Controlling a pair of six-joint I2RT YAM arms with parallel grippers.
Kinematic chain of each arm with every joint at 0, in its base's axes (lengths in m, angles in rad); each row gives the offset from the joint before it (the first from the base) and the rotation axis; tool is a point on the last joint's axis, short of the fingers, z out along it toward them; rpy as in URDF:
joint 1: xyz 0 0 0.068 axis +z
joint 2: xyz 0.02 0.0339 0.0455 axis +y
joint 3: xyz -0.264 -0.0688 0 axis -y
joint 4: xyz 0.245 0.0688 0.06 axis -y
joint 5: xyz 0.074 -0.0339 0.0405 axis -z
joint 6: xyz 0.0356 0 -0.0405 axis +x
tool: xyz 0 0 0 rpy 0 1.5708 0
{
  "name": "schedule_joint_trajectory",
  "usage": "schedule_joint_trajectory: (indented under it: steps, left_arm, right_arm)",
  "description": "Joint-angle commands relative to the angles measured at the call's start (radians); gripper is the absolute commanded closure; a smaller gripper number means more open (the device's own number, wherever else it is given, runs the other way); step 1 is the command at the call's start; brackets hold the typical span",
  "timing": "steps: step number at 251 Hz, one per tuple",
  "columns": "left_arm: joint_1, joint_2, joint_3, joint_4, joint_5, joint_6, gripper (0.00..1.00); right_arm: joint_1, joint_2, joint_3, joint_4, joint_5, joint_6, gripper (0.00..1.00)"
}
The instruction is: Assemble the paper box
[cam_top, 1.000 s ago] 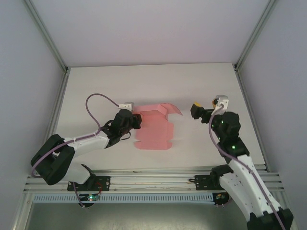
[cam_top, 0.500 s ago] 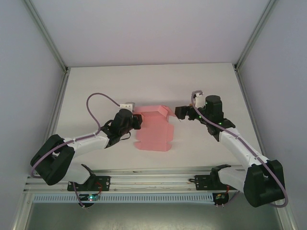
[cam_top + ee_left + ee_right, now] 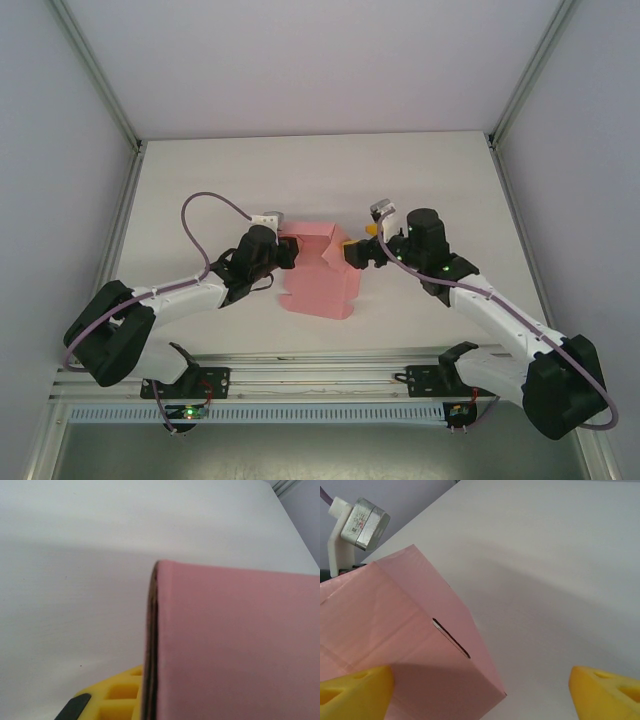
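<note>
Right claw (image 3: 354, 251) reached paper box (image 3: 315, 290).

The top camera looks down from above the near edge, taking in the whole desk (image 3: 420, 180). Both wrist cameras sit close to the paper box (image 3: 315, 285), facing it from left and right; all three views share it.

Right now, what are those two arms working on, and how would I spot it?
Look at the white table, at the middle of its near half, between the left gripper and the right gripper. There lies the paper box, a thin sheet partly folded up. It is the only pink thing.
</note>
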Motion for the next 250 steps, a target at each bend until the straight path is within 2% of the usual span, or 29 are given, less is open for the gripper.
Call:
schedule_joint_trajectory:
  steps: [1, 47, 77, 110, 138, 161, 174, 196, 250]
  left_arm:
    - [-0.003, 0.004, 0.037, 0.002, 0.014, -0.006, 1.00]
    - [-0.003, 0.002, 0.035, 0.005, 0.037, -0.005, 1.00]
    - [-0.003, -0.001, 0.038, -0.019, 0.011, -0.010, 1.00]
    - [-0.003, -0.001, 0.047, -0.074, -0.041, -0.013, 1.00]
    - [-0.003, 0.002, 0.046, -0.070, -0.031, -0.008, 1.00]
    - [-0.003, 0.002, 0.047, -0.069, -0.022, 0.001, 1.00]
    - [-0.003, 0.002, 0.046, -0.061, -0.011, 0.008, 1.00]
    - [-0.003, 0.002, 0.042, -0.042, 0.016, 0.024, 1.00]
    - [-0.002, -0.005, 0.044, -0.047, 0.040, 0.055, 1.00]
  right_arm:
    - [0.036, 0.040, 0.004, 0.035, 0.018, -0.034, 0.11]
    - [0.101, 0.109, 0.035, 0.050, 0.096, -0.076, 0.14]
    - [0.112, 0.117, 0.049, 0.025, 0.153, -0.078, 0.13]
    - [0.111, 0.055, 0.039, -0.025, 0.256, -0.106, 0.11]
    - [0.100, -0.029, 0.013, -0.061, 0.254, -0.153, 0.12]
    - [0.066, -0.088, 0.004, -0.120, 0.167, -0.201, 0.14]
    - [0.040, -0.110, 0.004, -0.147, 0.095, -0.227, 0.24]
    - [-0.012, -0.126, -0.005, -0.154, -0.030, -0.256, 0.31]
    - [-0.041, -0.074, 0.044, -0.253, -0.237, -0.393, 0.38]
